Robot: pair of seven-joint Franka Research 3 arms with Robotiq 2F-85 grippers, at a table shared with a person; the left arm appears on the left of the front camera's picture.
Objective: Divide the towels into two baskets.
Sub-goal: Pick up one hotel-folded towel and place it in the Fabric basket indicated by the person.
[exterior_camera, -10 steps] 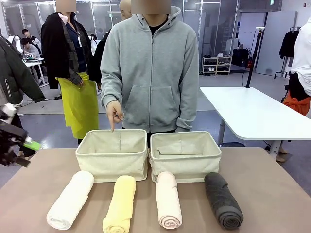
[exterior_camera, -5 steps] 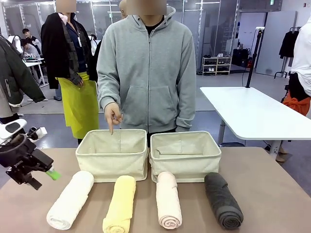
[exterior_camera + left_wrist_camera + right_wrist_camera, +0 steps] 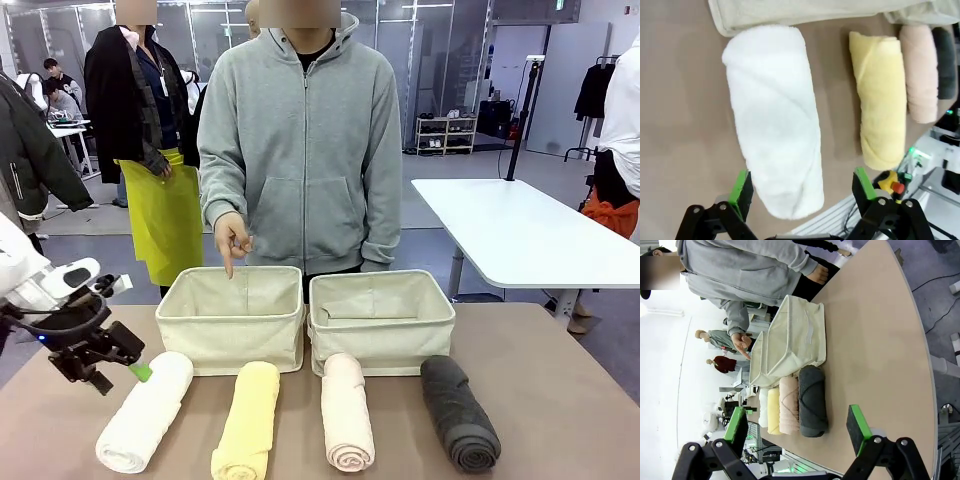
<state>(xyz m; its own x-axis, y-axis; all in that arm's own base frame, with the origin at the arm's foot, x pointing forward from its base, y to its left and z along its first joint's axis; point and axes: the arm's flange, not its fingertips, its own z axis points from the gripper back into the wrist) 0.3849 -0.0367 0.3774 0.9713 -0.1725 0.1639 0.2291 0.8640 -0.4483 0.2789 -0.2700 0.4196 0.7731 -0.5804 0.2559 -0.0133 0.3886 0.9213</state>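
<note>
Four rolled towels lie on the table (image 3: 560, 400): one white towel (image 3: 145, 412), one yellow towel (image 3: 247, 420), one pink towel (image 3: 346, 410) and one dark grey towel (image 3: 458, 412). Two cream baskets stand on the table, the left basket (image 3: 230, 342) and the right basket (image 3: 380, 346). There are two grippers, the left gripper (image 3: 122, 378) over the table's left end and the right gripper (image 3: 796, 415) toward its right end. One person's hand (image 3: 232, 238) points from the table's far side.

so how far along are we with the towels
Done: nothing yet, the left basket and right basket hold no towel. In hand: the left gripper hangs open over the white towel, not gripping; a person's hand points at the left basket. Left: all four, with yellow towel, pink towel and grey towel beside it on the table. The right gripper is open, empty.
</note>
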